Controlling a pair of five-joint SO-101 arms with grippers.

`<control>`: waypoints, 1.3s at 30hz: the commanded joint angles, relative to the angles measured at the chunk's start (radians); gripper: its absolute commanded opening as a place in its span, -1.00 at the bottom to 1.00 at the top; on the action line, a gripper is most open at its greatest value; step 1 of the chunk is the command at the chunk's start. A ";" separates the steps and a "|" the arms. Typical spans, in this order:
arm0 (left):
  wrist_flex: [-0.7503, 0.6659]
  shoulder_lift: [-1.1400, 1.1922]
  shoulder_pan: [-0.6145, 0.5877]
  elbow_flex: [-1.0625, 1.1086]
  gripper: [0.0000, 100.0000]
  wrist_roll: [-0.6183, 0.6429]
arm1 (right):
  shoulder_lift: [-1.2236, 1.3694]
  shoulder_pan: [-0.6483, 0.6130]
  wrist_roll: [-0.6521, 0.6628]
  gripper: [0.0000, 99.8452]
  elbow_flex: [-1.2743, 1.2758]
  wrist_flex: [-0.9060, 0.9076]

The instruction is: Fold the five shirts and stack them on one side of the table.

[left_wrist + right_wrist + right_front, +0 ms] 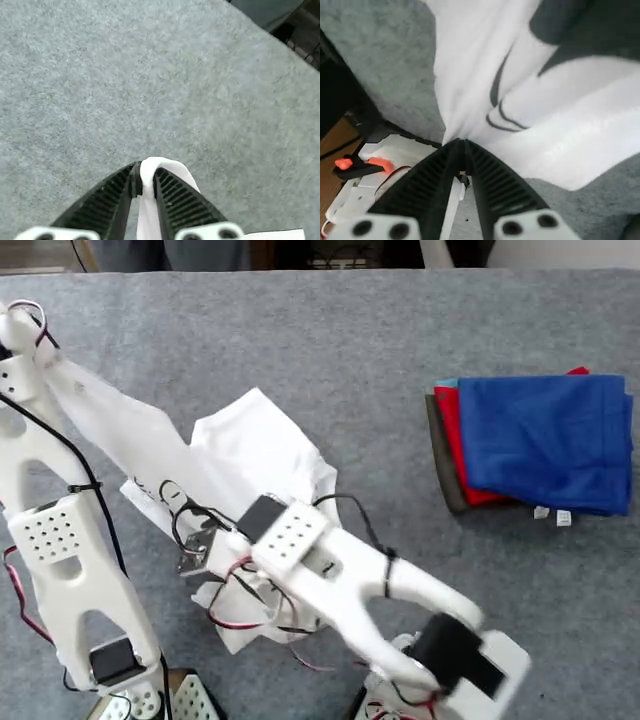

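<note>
A white shirt [255,455] with a dark print lies crumpled on the grey table, left of centre. One part of it is stretched taut up toward the far left. My left gripper [45,350] holds that end, shut on a fold of white cloth [150,172] above the table. My right gripper [195,555] reaches across over the shirt's near right side and is shut on a bunched edge of the white shirt [520,125]. At the right lies a folded stack with a blue shirt [545,440] on top, a red one [452,430] and a dark one [440,455] beneath.
Both arm bases [120,670] stand at the near edge, with loose red and black cables [240,610] trailing over the shirt. Bare grey table [380,360] lies between the white shirt and the stack. The far table edge runs along the top.
</note>
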 commanded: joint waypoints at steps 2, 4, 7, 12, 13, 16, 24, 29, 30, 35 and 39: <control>0.003 -0.077 -0.050 0.041 -0.94 -0.026 | -0.228 0.117 0.072 -0.97 -0.124 0.081; 0.003 -0.077 -0.053 0.054 -0.94 -0.028 | -0.305 0.198 0.097 -0.97 -0.205 0.077; 0.003 -0.077 -0.053 0.073 -0.94 -0.028 | -0.355 0.284 0.115 -0.97 -0.311 0.029; 0.003 -0.077 -0.053 0.090 -0.94 -0.028 | -0.325 0.370 0.075 -0.97 -0.386 -0.167; 0.003 -0.077 -0.053 0.090 -0.94 -0.028 | -0.302 0.387 0.032 -0.97 -0.386 -0.229; 0.003 -0.077 -0.053 0.094 -0.94 -0.028 | -0.185 0.423 -0.107 -0.97 -0.398 -0.368; 0.003 -0.077 -0.053 0.170 -0.94 -0.028 | 0.360 0.427 -0.262 -0.97 -0.679 -0.405; 0.003 -0.077 -0.048 0.171 -0.94 -0.028 | 0.714 0.448 -0.278 -0.97 -0.951 -0.399; 0.003 -0.077 -0.048 0.171 -0.94 -0.028 | 0.776 0.459 -0.278 -0.97 -0.997 -0.397; 0.003 -0.077 -0.061 0.211 -0.94 -0.029 | 0.967 0.505 -0.278 -0.97 -1.184 -0.261; 0.003 -0.077 -0.079 0.243 -0.94 -0.029 | 1.024 0.517 -0.276 -0.97 -1.267 -0.092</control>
